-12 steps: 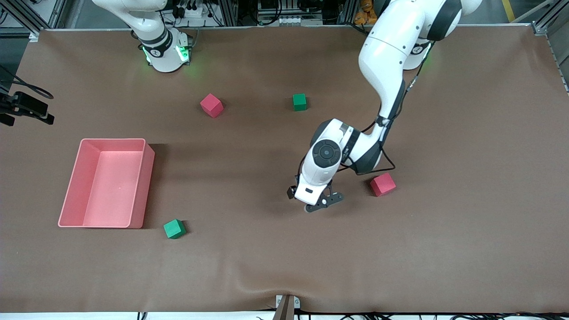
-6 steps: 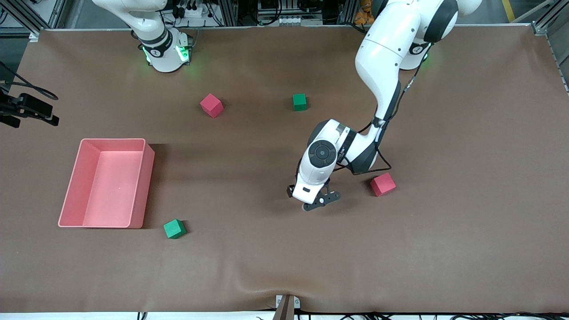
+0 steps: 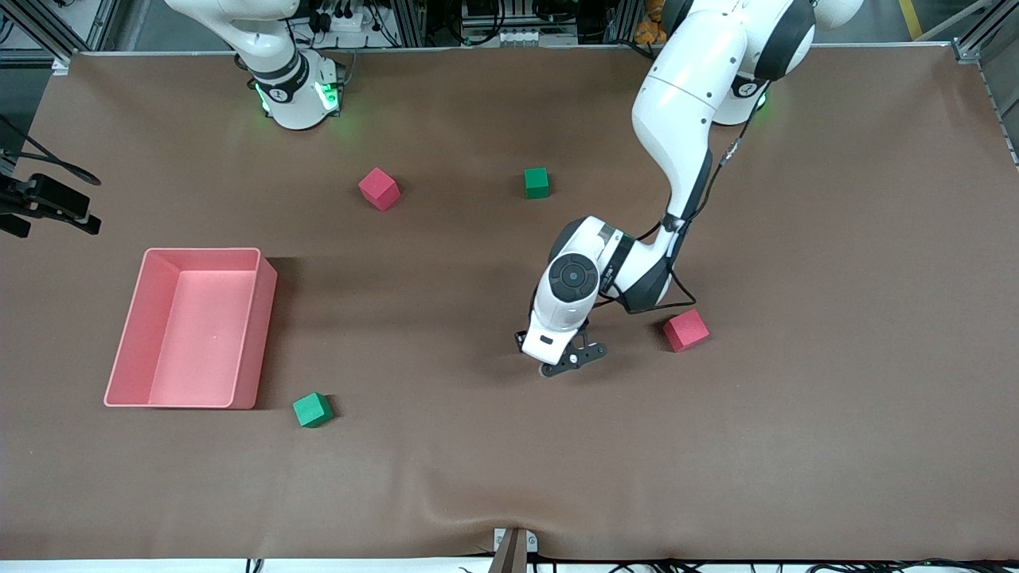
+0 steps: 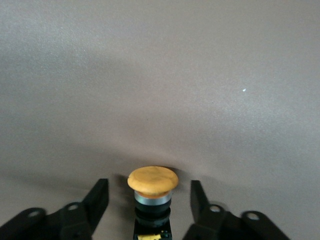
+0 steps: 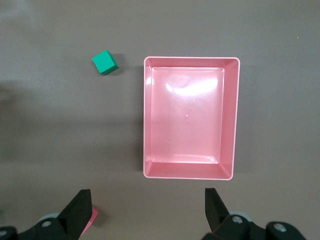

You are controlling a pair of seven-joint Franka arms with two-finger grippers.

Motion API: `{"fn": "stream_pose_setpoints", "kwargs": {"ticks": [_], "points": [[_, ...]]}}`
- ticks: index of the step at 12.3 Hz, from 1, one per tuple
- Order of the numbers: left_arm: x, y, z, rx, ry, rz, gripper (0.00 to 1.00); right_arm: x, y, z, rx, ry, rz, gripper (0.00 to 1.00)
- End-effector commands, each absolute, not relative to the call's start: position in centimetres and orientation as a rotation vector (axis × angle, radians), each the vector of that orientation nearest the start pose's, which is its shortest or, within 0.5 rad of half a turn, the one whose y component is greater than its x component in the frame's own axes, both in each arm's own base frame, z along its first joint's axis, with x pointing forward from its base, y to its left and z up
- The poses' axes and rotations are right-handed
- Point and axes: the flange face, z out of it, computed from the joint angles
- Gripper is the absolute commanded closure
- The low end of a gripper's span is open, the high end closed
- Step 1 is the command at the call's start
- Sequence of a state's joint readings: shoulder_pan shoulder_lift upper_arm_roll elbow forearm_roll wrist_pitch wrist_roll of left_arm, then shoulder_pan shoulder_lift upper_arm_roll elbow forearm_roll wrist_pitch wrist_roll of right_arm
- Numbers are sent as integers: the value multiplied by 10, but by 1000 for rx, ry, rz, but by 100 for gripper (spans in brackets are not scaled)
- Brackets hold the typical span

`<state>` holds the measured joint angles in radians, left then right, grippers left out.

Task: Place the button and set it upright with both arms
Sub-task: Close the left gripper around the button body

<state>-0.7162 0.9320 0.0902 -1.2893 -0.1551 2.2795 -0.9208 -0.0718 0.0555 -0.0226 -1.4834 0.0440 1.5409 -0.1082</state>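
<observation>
Brown table mat [image 3: 796, 398], button [image 4: 152, 181] between left gripper [image 4: 150, 210] fingers.
Jaws part-open, not touching; light, rigid, slippery cap: grip black body. Right gripper [image 5: 147, 210] wide, empty, waits over pink tray [image 5: 189, 171].

Two white arms with dark grey joint bands are seen; green light is shown at each base; a round dark cap is set on the left arm's [image 3: 677, 119] wrist; black cables are looped beside it; black fingers [image 4: 95, 200] are pierced by round holes.
</observation>
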Motion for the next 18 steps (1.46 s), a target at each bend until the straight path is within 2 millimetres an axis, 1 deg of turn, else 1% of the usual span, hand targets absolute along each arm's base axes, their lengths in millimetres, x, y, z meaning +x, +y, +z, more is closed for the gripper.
{"fn": "stream_pose_setpoints", "kwargs": {"ticks": [1, 2, 3, 4, 5, 6, 7, 8, 9, 10, 11, 12, 13, 14, 15, 17, 18], "points": [[601, -463, 189, -3172, -578, -51, 32, 566, -47, 630, -3083, -10, -2, 0], [601, -463, 189, -3171, -580, -51, 33, 565, -47, 627, -3082, -10, 10, 0], [601, -463, 188, -3170, -580, -49, 46, 566, -47, 626, -3082, -9, 10, 0], [601, -463, 189, -3172, -578, -51, 64, 566, -48, 626, -3082, -7, 5, 0], [602, -462, 190, -3173, -578, -53, 78, 567, -48, 626, -3086, -7, 1, 0], [602, -462, 191, -3174, -578, -54, 90, 567, -48, 627, -3093, -9, -2, 0], [602, -462, 191, -3173, -582, -55, 98, 567, -47, 627, -3098, -13, -4, 0], [602, -463, 195, -3175, -582, -58, 100, 567, -46, 627, -3100, -16, -4, 0], [603, -463, 199, -3178, -589, -65, 100, 568, -46, 627, -3116, -20, -1, 0], [604, -463, 204, -3175, -614, -73, 100, 568, -41, 627, -3140, -41, 2, 0], [605, -465, 218, -3182, -608, -100, 100, 568, -35, 626, -3146, -58, 10, 0], [601, -473, 236, -3197, -589, -126, 100, 568, -35, 626, -3146, -58, 10, 0], [601, -476, 256, -3207, -614, -149, 100, 568, -37, 626, -3149, -53, 8, 0], [595, -484, 269, -3205, -663, -167, 100, 568, -39, 626, -3161, -50, 12, 0], [596, -482, 280, -3164, -743, -193, 100, 568, -40, 626, -3169, -50, 16, 0], [578, -500, 295, -3104, -752, -285, 100, 568, -40, 627, -3171, -50, 9, 0], [567, -511, 302, -3047, -781, -391, 100, 568, -40, 627, -3171, -52, 11, 0]]}}
